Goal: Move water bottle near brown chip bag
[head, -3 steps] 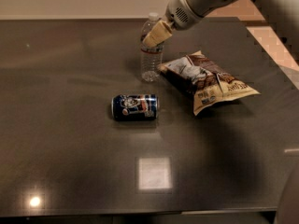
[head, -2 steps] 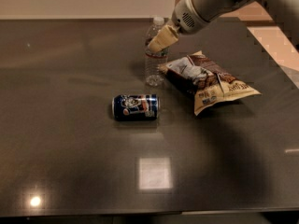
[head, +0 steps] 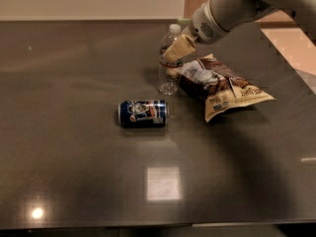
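The water bottle (head: 168, 75) is clear with a white cap and stands upright on the dark table (head: 74, 157). Its right side is next to the left edge of the brown chip bag (head: 222, 85), which lies flat. My gripper (head: 177, 49) reaches in from the upper right. Its tan fingers (head: 181, 46) are opening around the bottle at label height. The white arm (head: 232, 9) runs off the top right.
A dark blue soda can (head: 143, 113) lies on its side in front of the bottle, a little to the left. The table's right edge (head: 301, 83) borders a pale floor. Ceiling light reflections show on the near tabletop.
The gripper and the bottle have moved right and slightly down, toward the chip bag. The can and the bag have not moved.
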Motion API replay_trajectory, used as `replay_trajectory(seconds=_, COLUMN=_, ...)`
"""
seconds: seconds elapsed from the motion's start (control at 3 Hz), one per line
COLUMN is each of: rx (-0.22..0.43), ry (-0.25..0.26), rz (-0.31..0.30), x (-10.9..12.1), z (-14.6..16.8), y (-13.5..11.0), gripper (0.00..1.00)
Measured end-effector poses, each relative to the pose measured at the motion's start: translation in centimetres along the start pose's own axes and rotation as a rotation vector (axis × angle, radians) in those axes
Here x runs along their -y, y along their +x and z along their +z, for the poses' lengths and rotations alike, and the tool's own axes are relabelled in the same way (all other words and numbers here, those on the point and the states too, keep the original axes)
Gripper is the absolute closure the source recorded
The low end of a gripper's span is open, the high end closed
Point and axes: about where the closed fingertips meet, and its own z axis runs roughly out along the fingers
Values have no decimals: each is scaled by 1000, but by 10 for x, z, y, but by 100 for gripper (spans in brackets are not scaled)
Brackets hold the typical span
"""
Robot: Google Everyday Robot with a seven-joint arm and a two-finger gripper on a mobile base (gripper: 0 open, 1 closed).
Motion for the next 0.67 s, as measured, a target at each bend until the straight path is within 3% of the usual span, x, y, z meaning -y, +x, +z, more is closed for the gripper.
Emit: replay_trajectory(seconds=0.67, rx=-1, ry=-3, rz=-1, x=-1, z=2, y=-1, gripper=13)
